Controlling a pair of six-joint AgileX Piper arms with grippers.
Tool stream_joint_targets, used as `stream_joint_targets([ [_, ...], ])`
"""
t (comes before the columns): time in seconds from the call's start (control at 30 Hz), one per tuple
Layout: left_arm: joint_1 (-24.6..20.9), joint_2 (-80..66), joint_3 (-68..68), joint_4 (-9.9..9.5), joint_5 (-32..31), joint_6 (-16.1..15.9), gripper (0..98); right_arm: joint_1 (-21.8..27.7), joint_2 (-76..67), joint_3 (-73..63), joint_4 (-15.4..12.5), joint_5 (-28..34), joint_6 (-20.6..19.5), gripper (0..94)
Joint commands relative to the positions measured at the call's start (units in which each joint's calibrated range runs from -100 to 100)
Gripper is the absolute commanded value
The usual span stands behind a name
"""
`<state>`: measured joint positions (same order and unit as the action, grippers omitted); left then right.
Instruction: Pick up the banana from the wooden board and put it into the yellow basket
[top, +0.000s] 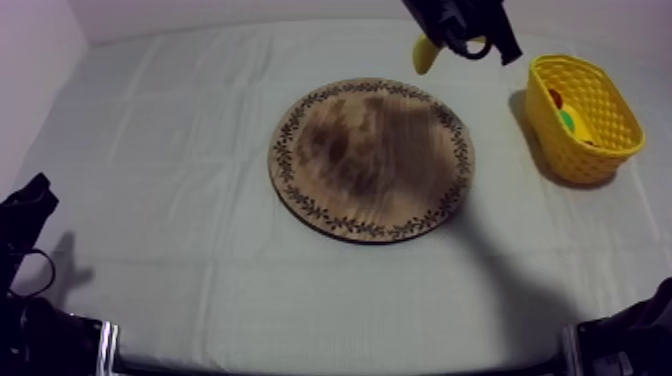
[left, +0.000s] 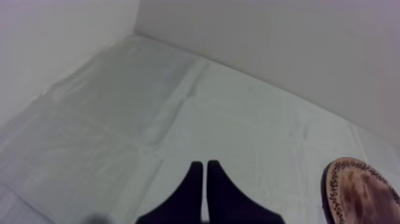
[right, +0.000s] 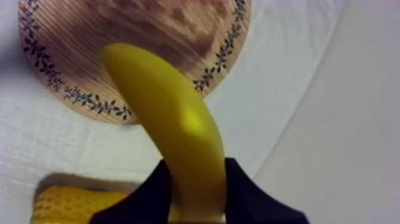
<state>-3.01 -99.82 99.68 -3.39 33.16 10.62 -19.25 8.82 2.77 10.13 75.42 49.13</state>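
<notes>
- Right gripper (top: 455, 38), upper right of the top view, clamps its two fingers round the banana (top: 426, 54), held above the cloth (top: 200, 150).
- The banana hangs between the wooden board (top: 370, 160), centre frame, and the yellow basket (top: 560, 140) at right.
- Left gripper (left: 205, 173) rests lower left, fingers pressed together.

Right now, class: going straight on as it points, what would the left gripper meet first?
The left gripper likely meets only bare cloth, then the far wall; the board lies aside.
</notes>
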Motion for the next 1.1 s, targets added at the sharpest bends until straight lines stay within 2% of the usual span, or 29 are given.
stream_joint_targets([
  [0.0,0.0,0.0,0.0,-0.01,0.0,0.0,0.1,0.4,-0.4,-0.1,0.4,0.6,-1.8,10.5],
  [0.17,0.0,0.0,0.0,-0.01,0.0,0.0,0.1,1.7,-1.1,-0.3,1.5,1.9,-6.6,10.8],
  [0.37,0.0,0.0,0.0,-0.01,0.0,0.0,0.1,2.9,-1.0,-0.2,3.3,3.1,-14.4,11.0],
  [0.67,0.0,0.0,0.0,-0.01,0.0,0.0,0.1,7.4,1.7,-6.0,3.7,10.1,-23.8,12.7],
  [0.83,0.0,0.0,0.0,-0.01,0.0,0.0,0.1,12.1,3.2,-10.0,2.3,14.5,-27.3,11.7],
  [1.07,0.0,0.0,0.0,-0.01,0.0,0.0,0.1,18.5,4.6,-11.7,1.0,17.9,-29.5,11.3],
])
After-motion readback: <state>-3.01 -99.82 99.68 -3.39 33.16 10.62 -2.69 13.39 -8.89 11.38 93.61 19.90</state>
